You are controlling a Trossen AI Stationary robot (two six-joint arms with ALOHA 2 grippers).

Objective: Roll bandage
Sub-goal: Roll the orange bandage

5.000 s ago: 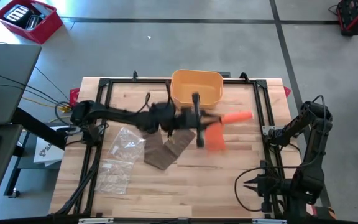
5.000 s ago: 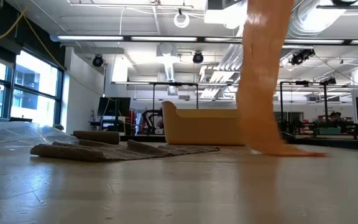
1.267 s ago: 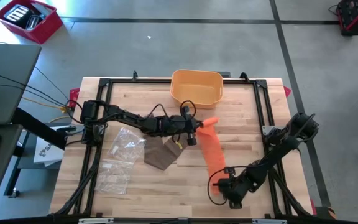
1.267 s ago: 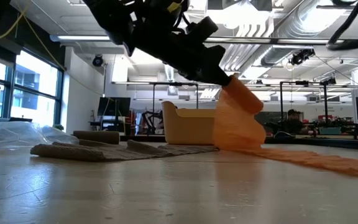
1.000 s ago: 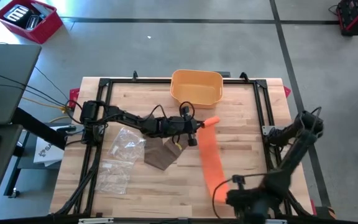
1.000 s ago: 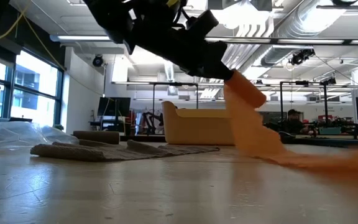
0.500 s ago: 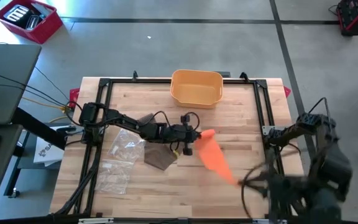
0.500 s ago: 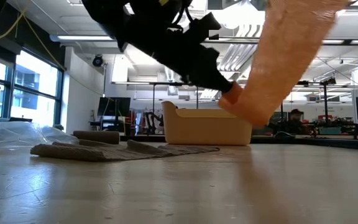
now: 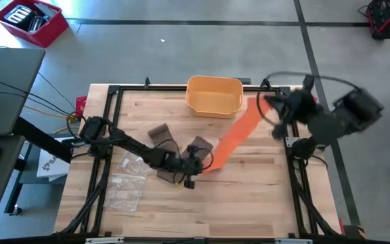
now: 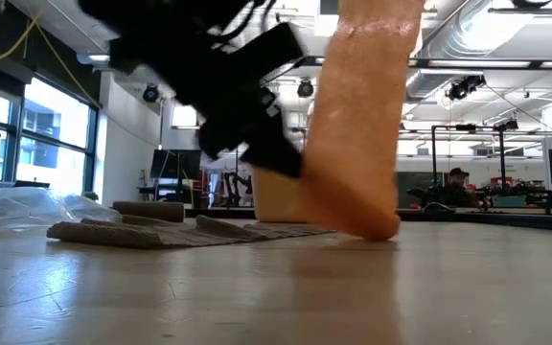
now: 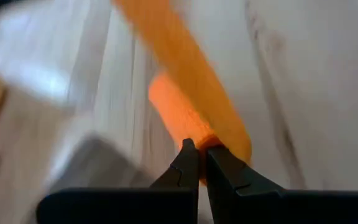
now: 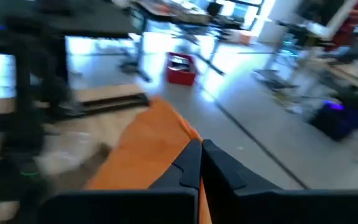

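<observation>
Both sets of jaws are pinching shut on the orange bandage (image 9: 232,139), one at each end. The left gripper (image 9: 196,167) is gripping the lower end just above the bench (image 9: 249,190), near the middle of the boards, and in the left wrist view its fingertips (image 11: 190,151) are meeting on the orange strip's end. The right gripper (image 9: 268,107) is holding the other end up near the far right corner, close to the black frame rail (image 9: 288,129), so the strip is stretching diagonally between the two. In the low view the bandage (image 10: 362,125) is hanging as a broad band whose bottom fold is almost touching the wood. Brown cloths (image 9: 173,150) are lying just beside the left gripper, with a clear plastic bag (image 9: 126,177) nearer the left edge. A yellow bin (image 9: 213,95) is sitting at the far edge, just beside the raised strip. Bare boards are lying open toward the near edge and right of centre.
</observation>
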